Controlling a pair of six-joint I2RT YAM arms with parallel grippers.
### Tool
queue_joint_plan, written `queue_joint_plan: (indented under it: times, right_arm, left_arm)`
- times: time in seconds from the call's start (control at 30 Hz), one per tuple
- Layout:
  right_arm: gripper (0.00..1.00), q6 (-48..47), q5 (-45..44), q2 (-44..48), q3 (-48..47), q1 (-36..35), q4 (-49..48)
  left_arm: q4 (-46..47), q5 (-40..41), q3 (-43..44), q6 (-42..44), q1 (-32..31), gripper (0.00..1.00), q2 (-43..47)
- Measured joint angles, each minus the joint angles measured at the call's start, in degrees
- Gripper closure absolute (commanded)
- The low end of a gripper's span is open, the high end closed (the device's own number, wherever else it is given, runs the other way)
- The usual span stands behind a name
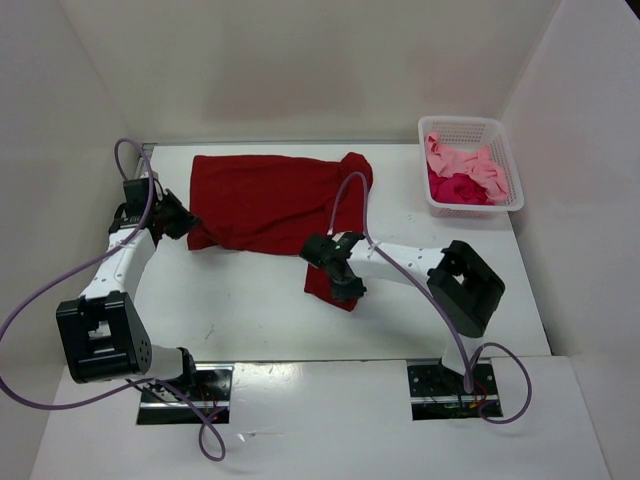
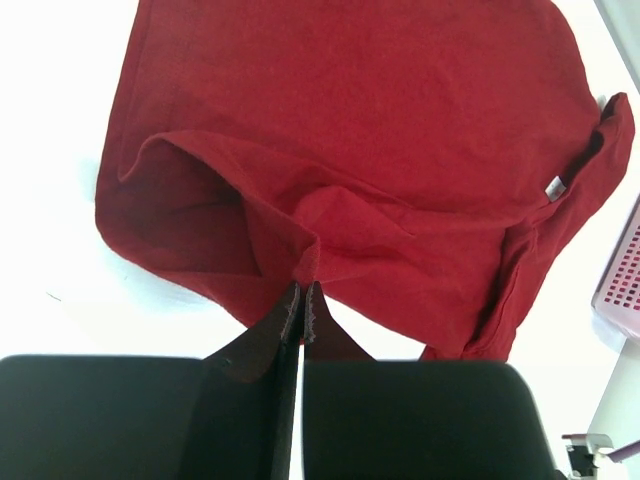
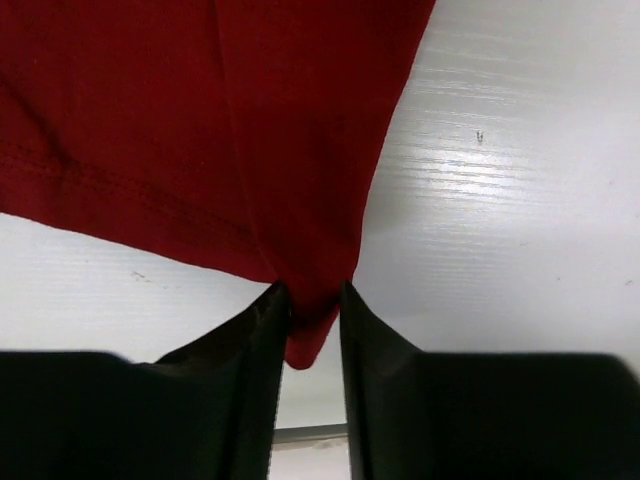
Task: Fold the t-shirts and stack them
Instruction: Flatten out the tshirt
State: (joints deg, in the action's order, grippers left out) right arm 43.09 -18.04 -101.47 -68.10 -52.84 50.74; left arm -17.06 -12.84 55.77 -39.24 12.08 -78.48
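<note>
- Dark red t-shirt (image 1: 265, 200) is lying mostly flat on the far half of the worktop (image 1: 250, 320), left of centre. Its long axis is running left-right.
- Its right end is bunching into a hump toward the basket (image 1: 471, 208). A narrow flap is trailing from there down to the near side.
- A small white tag (image 2: 555, 185) is showing near that right end in the left wrist view.
- Left claw (image 1: 185, 222) is sitting at the shirt's left edge. Its fingers are pressed almost together and are pinching a raised fold of the red cloth at the tips (image 2: 302, 290).
- Right claw (image 1: 345, 283) is closing on the near tip of the trailing flap. The red cloth is lying between both fingers and poking out below them (image 3: 313, 295).
- The basket, white plastic mesh, is sitting at the far right corner, well apart from the red shirt.
- It is holding two crumpled shirts: the light pink t-shirt (image 1: 465, 158) is lying on top and toward the far side, and the crimson-magenta t-shirt (image 1: 457, 189) is lying toward its near-left side.
- Purple cable (image 1: 30, 300) is looping out left of the left arm. A second loop is arching from the right arm over the red shirt's right part.
- The right arm's forearm is lying across the worktop between the basket and the flap.
</note>
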Motion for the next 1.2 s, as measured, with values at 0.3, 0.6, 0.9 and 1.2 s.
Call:
queue_joint_plan:
  times: [0.3, 0.6, 0.9, 1.2]
  right_arm:
    - [1.0, -0.35, 0.44, -0.59, -1.79, -0.22, 1.11]
    - [1.0, -0.37, 4.31, 10.73, -13.6, 5.81, 3.58]
    - [1.0, -2.73, 2.45, 21.75, -52.15, 22.8, 1.49]
    - [1.0, -7.74, 0.24, 16.92, -86.84, 22.34, -5.81]
  left_arm:
    - [0.98, -0.48, -0.5, -0.31, -1.99, 1.0, 0.0]
    - [-0.74, -0.39, 5.6, -3.28, -7.56, 1.0, -0.42]
    - [1.95, -4.28, 36.35, -10.56, -8.44, 1.0, -1.38]
    - [-0.96, -5.51, 61.02, -16.79, 6.51, 1.0, -0.02]
